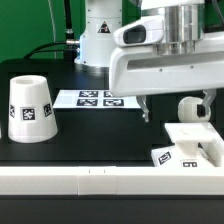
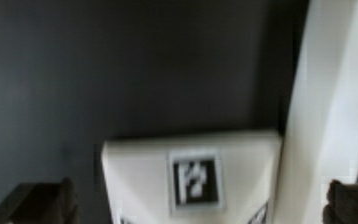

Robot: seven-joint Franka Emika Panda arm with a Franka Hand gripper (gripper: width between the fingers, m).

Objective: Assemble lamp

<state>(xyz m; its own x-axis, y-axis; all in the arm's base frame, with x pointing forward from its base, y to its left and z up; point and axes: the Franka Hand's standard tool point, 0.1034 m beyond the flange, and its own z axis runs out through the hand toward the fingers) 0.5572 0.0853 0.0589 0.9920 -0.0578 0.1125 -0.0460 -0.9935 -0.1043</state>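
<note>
White plastic flat square stepped base (image 1: 192,140), tagged: lower right of exterior view, on black table (image 1: 100,135). White round-headed bulb (image 1: 192,108) just behind. White tapered cup-like shade (image 1: 30,108) far left. Hand (image 2: 194,205) over base, fingers spread wide, empty.
</note>
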